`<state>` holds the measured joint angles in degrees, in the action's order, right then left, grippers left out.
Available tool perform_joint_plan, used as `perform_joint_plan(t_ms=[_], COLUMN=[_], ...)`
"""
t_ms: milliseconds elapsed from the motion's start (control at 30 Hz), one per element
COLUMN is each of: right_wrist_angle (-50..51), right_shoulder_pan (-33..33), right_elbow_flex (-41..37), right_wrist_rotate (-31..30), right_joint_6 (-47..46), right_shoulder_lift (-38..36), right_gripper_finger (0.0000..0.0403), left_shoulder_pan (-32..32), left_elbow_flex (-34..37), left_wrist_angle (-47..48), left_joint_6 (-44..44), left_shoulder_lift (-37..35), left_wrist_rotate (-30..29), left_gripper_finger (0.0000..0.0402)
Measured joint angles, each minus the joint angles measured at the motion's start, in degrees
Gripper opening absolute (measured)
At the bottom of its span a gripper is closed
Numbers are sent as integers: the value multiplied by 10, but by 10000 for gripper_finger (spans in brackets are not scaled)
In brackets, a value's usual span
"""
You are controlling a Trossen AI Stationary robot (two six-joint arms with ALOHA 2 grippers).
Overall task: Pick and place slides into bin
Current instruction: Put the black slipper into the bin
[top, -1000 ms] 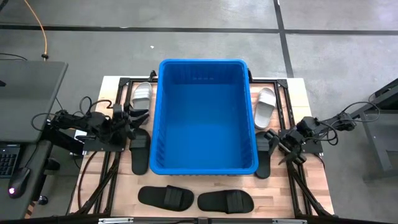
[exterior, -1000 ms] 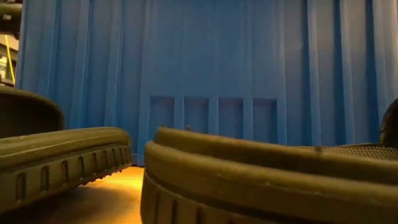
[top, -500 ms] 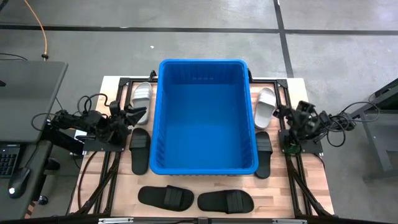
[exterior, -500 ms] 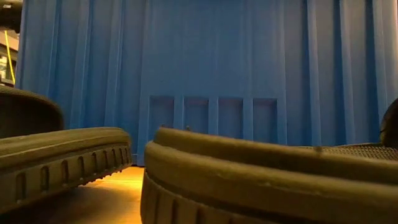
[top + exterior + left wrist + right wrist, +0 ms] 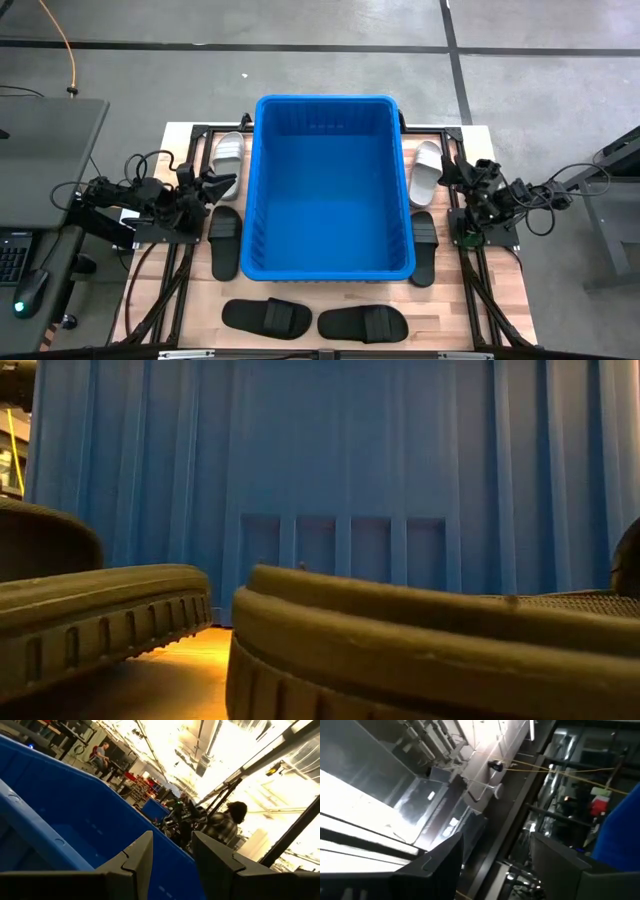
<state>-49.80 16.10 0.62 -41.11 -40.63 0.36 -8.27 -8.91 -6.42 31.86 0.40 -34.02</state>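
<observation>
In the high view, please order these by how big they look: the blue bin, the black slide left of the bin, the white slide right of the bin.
1. Blue bin, by far the largest.
2. Black slide left of it.
3. White slide on the right, somewhat smaller.

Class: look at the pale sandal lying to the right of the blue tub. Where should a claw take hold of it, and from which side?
Grip the pale sandal by its wide strap, coming straight down from above. It lies flat, sole down, close beside the tub, so a sideways approach looks cramped, while the raised strap offers an edge to pinch. The right claw is open beside it.
</observation>
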Motion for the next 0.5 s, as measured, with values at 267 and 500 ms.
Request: perform_joint_plan(t_ms=[267, 500], right_wrist_angle=[30, 63], right_shoulder_pan=[0, 0], right_elbow_flex=[2, 3], right_wrist_rotate=[-56, -86], right_joint_6=[1, -20], right_shoulder_lift=[0, 0], right_gripper_finger=[218, 218], left_shoulder_pan=[0, 0], left_elbow_flex=[0, 0], left_wrist_angle=[3, 6], left_joint_6=[0, 16], left_shoulder_lift=[0, 0], left_wrist_rotate=[0, -7], left_gripper_finger=[129, 129])
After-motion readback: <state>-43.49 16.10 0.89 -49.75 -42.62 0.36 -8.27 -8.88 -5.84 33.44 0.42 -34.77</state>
